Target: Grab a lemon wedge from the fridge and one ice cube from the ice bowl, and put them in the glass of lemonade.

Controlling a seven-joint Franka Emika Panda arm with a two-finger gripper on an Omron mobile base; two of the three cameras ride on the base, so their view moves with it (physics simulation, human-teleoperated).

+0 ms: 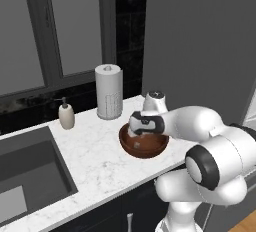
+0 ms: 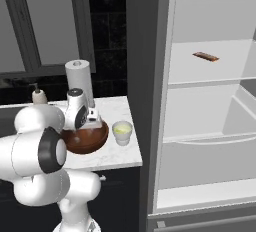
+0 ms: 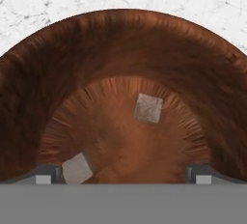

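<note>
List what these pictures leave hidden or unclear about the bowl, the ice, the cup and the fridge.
- Bowl: in both base views the arm covers part of its inside; the ice cubes show from the hand camera.
- Second cube: partly cut off at the bottom of the hand view, beside one fingertip of the open gripper.
- Cup: too small to tell whether a lemon wedge is inside.
- Fridge: the top and bottom run off the right base view.

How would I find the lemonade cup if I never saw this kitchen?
Find the open fridge with white shelves, then look at the marble counter right beside it. Near that end stands the cup, just next to the wide brown bowl. It is small, pale and holds yellowish drink, much shorter than the white paper-towel roll behind.
</note>
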